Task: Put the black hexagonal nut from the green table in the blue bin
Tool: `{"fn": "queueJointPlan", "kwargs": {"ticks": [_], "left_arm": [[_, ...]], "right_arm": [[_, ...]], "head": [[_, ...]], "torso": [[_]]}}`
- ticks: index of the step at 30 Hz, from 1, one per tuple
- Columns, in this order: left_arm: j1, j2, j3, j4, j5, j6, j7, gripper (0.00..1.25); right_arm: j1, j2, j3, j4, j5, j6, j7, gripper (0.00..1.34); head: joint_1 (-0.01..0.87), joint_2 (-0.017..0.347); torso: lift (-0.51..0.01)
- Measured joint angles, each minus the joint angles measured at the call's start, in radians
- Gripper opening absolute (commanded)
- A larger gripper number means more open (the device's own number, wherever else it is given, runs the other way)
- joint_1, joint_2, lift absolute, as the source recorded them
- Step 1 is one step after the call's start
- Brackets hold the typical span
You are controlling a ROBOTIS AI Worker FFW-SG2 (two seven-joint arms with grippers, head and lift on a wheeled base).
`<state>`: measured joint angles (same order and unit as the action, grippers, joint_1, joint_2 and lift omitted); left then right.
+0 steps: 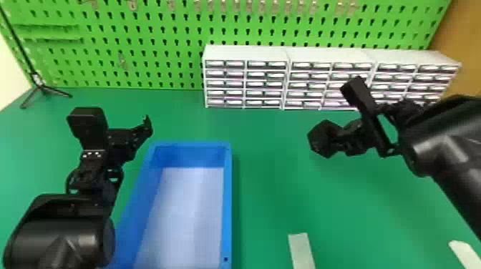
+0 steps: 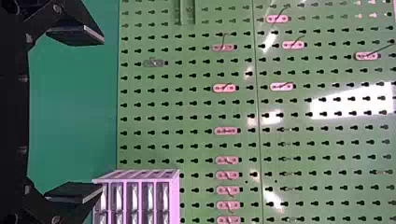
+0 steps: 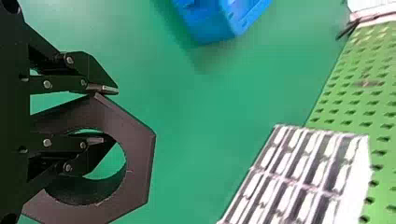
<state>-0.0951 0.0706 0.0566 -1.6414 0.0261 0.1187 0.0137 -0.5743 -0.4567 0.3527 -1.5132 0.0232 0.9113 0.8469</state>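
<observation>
My right gripper is over the green table, right of the blue bin, shut on the black hexagonal nut. In the right wrist view, the right gripper clasps one side of the nut, with one finger along its outer edge and the other in its round hole. The left gripper is held beside the bin's far left corner. Seen from its own wrist, the left gripper is open, with nothing between its fingers.
White drawer cabinets line the back of the table against a green pegboard. A small black tripod stands at the back left. Two pale pieces, one near the front and one at the right, lie on the table.
</observation>
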Motion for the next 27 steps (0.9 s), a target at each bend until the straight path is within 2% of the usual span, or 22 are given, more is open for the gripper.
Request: {"fn": "queueJointPlan", "kwargs": {"ticks": [14,27], "left_arm": [[0.001,0.000,0.001,0.000,0.002,0.001,0.000,1.08],[0.002,0.000,0.001,0.000,0.003,0.001,0.000,1.08]], "right_arm": [[-0.041,0.029,0.073,-0.037,-0.181,-0.038,-0.057,0.35],[-0.103,0.086,0.204,-0.039,-0.304,-0.092,-0.099,0.35]], "head": [[0.683,0.028],[0.683,0.028]], "torso": [[-0.096],[-0.096]]}}
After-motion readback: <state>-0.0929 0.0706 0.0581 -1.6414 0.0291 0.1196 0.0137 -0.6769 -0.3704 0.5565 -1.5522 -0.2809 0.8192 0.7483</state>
